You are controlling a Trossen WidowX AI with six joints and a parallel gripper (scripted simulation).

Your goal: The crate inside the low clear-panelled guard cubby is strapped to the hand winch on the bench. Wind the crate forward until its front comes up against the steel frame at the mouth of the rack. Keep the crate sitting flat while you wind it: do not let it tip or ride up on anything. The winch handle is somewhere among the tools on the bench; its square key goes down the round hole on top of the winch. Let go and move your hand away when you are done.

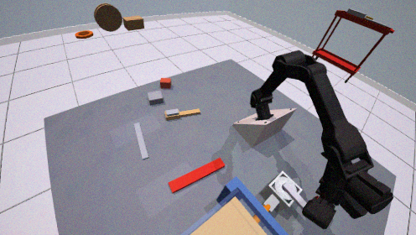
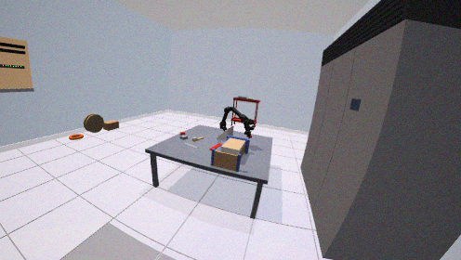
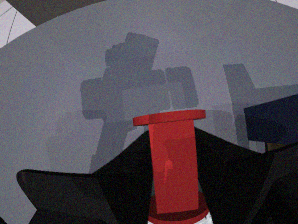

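My gripper (image 1: 317, 205) (image 3: 169, 134) is shut on the red grip (image 3: 175, 162) of the winch handle, with its flange above the fingertips in the wrist view. The handle's pale crank arm (image 1: 296, 197) reaches from my fingers over the white-framed winch (image 1: 278, 187). The square key and round hole are hidden, so I cannot tell how deep the key sits. The tan-topped crate (image 1: 228, 218) (image 2: 233, 146) lies within the blue-framed rack (image 1: 268, 215) (image 2: 239, 162) and looks flat. Orange strap parts (image 1: 267, 207) show between rack and winch. The crate's front contact is not clear.
A red bar (image 1: 196, 174) (image 2: 216, 147) lies beside the rack. Farther off are a pale strip (image 1: 141, 140), a wooden-handled tool (image 1: 189, 112), a grey block (image 1: 155, 98) and a red block (image 1: 165, 83). A pale angled mount (image 1: 262, 127) stands under my arm's base.
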